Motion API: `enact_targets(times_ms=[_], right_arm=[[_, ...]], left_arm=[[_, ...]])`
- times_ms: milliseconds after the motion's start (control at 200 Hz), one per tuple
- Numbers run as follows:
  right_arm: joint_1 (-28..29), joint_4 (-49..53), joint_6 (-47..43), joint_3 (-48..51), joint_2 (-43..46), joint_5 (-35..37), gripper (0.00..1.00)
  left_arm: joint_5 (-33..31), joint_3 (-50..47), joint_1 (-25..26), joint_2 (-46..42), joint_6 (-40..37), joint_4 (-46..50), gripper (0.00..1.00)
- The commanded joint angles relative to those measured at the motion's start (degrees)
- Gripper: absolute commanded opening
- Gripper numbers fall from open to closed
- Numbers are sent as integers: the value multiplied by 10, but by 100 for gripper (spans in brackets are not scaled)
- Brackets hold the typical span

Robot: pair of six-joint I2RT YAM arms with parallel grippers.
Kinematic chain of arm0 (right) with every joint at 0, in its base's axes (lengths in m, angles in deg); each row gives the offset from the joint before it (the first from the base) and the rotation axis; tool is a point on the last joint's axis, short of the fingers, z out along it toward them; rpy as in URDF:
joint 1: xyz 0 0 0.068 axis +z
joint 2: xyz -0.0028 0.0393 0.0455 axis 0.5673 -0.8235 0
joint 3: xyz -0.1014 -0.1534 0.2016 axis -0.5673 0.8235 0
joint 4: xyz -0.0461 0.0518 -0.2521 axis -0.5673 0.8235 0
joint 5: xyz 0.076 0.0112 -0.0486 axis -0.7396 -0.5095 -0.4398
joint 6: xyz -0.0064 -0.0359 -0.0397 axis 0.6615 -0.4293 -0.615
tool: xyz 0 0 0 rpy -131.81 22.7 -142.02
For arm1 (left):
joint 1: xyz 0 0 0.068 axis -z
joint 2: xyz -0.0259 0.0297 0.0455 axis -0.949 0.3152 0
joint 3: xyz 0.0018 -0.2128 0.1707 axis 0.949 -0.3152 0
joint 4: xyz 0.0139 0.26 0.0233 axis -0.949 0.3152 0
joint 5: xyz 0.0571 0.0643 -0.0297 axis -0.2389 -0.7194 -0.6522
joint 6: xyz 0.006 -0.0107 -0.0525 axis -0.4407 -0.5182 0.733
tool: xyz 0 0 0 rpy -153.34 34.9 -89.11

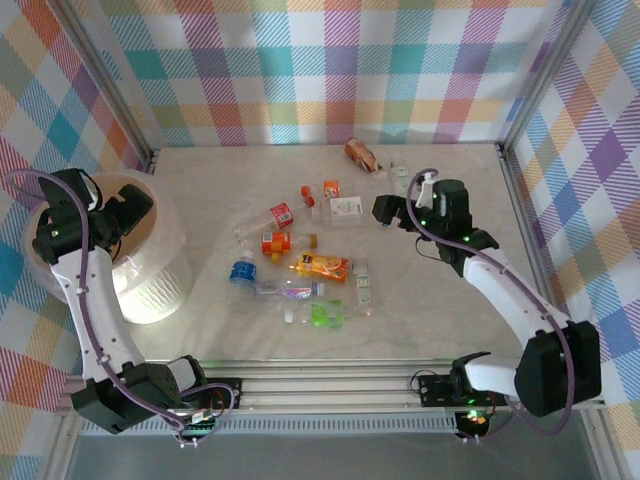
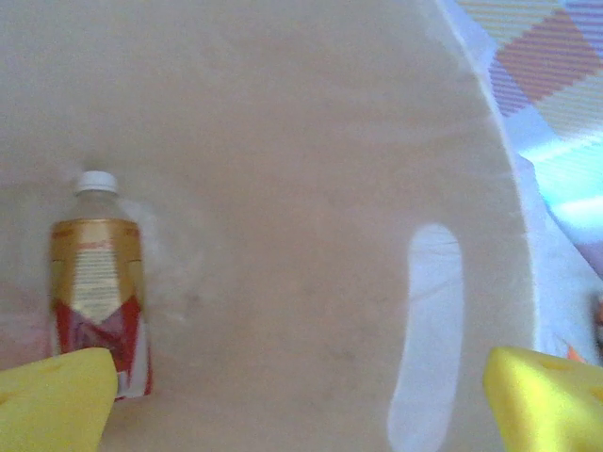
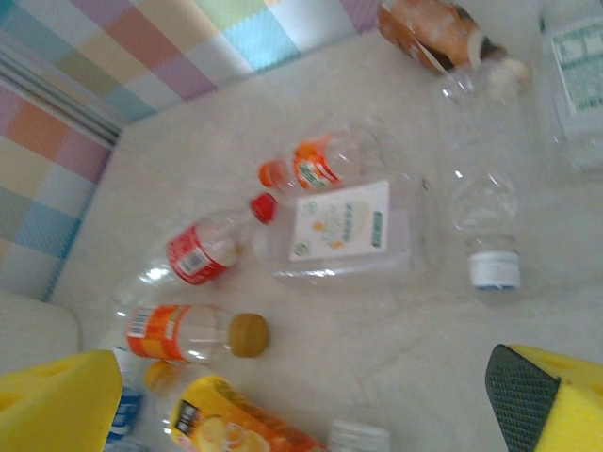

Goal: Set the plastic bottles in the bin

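The left gripper (image 2: 297,381) hangs over the open top of the large round white ribbed bin (image 1: 160,285). Its yellow fingertips (image 2: 57,395) are spread wide and hold nothing. Beneath them a clear plastic bottle with a gold-and-red label and a white cap (image 2: 99,282) lies on the bin's pale peach inside.

The right gripper (image 3: 301,386) is also spread wide and empty, hovering over the beige table (image 1: 450,330) at the right edge of the loose bottles. Nearest it lie a flat clear bottle with a white label and a small clear bottle with a white cap (image 3: 490,235). Further left are a red-labelled bottle (image 1: 272,217), an orange-labelled bottle with a brown cap (image 1: 285,242) and several more, many just beside or touching a neighbour. A brown bottle (image 1: 360,153) lies near the far wall.

The main risk is probably in the next pick. The bottles are round, smooth and light, so an off-centre close could squirt one sideways or roll it into the others. Where they lie crowded, the fingers may pinch two at once or land on top of one. The left arm could also snag the bin's thin liner as it lifts away.
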Motion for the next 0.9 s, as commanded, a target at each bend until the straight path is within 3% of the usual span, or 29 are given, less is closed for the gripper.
enact_targets(times_ms=[0, 95, 260, 335, 575, 740, 895], right_arm=[[3, 28, -49, 3, -31, 4, 100], [3, 58, -109, -21, -84, -1, 100], [3, 114, -100, -95, -191, 70, 99], [3, 106, -97, -120, -236, 77, 93], [-5, 101, -82, -237, -366, 126, 84], [-9, 125, -43, -321, -439, 177, 78], [-12, 143, -51, -379, -486, 180, 73]], left_arm=[[-56, 11, -5, -43, 20, 20, 100], [-17, 20, -3, -79, 20, 8, 100], [228, -2, 15, -122, 43, -75, 100], [283, -30, 47, -138, 73, -120, 100], [278, -89, 154, -167, 110, -190, 100], [251, -111, 172, -164, 108, -192, 100], [243, -121, 174, -159, 102, -187, 100]])
